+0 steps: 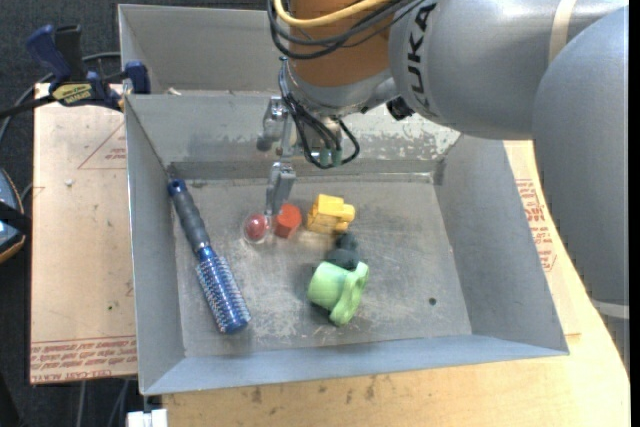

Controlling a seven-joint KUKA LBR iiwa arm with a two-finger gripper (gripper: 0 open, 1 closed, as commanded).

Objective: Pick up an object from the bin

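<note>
Plainly the pick is not yet done: nothing can be seen lifted, and every thing lies on the floor of the bin [420, 255]. The gripper [278, 205] is down low, its tip just at the left edge of the orange block [288, 220], between that block and the red ball [257, 228]. Whether its jaws are open or closed cannot be told from this angle, and nothing can be seen between them. By my reading, the block or the ball is the likely thing to be taken; closing, lifting and carrying out are all left to do.

Six things in all, one of each:
- the orange block
- the red ball, just left of the block
- a yellow toy [330, 213], just right of the block
- a small dark piece [346, 250], below and right of the block
- a green toy [338, 290], further below, touching the dark piece
- a blue brush [208, 265], well left of the block
</note>
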